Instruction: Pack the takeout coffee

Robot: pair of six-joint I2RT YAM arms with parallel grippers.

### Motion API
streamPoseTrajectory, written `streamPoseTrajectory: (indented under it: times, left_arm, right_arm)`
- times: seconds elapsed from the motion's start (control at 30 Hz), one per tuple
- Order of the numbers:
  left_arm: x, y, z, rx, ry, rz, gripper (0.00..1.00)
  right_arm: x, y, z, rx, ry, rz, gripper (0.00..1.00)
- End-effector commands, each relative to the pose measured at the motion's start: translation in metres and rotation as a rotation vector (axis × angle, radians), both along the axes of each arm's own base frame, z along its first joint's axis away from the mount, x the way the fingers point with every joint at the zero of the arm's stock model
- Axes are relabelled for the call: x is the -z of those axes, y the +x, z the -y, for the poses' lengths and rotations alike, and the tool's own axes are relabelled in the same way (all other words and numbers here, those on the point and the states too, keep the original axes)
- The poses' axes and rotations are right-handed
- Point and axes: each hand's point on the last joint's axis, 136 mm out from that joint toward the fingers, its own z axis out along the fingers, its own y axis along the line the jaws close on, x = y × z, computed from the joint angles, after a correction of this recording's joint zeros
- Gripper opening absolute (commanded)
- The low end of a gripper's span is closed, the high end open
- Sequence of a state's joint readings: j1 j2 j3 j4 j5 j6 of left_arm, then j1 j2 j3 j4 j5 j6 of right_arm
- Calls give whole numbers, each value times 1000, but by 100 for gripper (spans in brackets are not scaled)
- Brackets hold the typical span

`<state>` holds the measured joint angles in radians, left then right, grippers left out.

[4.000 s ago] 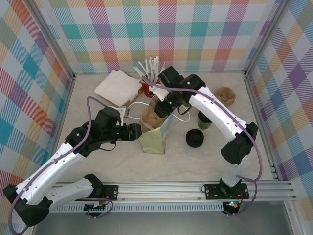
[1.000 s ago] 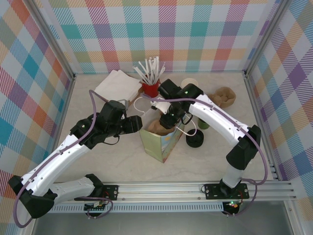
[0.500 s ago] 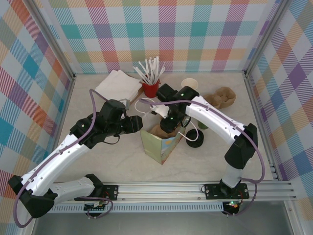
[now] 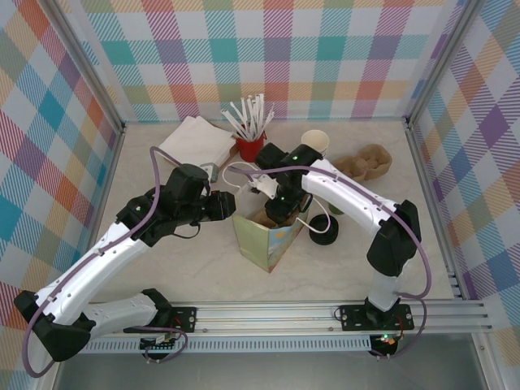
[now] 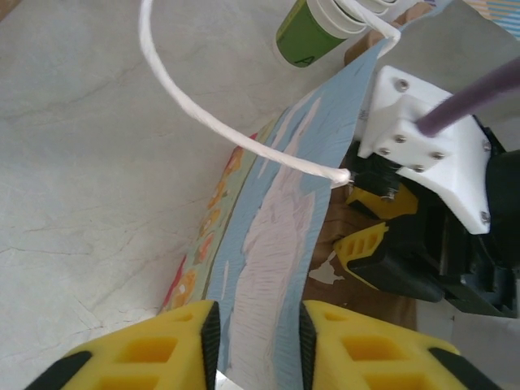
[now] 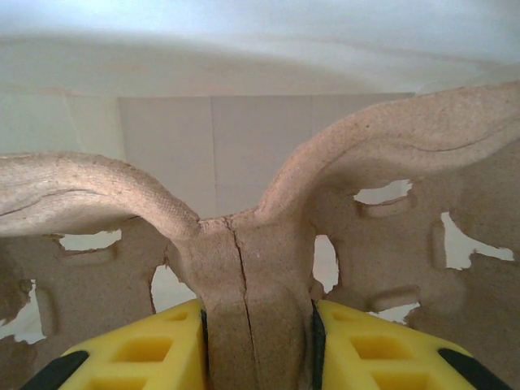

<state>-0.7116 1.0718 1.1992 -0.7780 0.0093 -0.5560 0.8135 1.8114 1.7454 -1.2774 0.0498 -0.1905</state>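
Pulp carrier [image 6: 366, 162], sunk in bag [image 4: 264, 244], held by right end effector [image 6: 258, 341]; left end effector [image 5: 252, 341]: grip unclear.

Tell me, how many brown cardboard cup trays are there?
2. One cup tray is clamped in the right gripper, inside the paper bag; another tray lies on the table, back right. More may be hidden.

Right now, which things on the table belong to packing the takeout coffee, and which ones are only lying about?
Belong to the job: green cup, mostly hidden behind the right arm; paper bag, its wall beyond the fingers of the left gripper; cup carrier, gripped by the right gripper inside the bag.
Lying about: napkins; red cup of white stirrers; stack of cups; black lids; second carrier.
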Motion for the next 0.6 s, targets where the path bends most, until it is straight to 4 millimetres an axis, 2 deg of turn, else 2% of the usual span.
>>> streamPoseTrajectory:
  times: [0.0,0.43,0.57]
  left_arm:
    - [-19,1,6,24,-21,48,28]
    - [-26,2,5,13,-7,63,12]
    - [-26,3,5,12,-2,63,10]
  right_arm:
    - [10,-5,8,12,-69,-29,34]
    - [33,-4,10,-3,-129,-64,35]
    - [38,-3,9,-13,-132,-67,35]
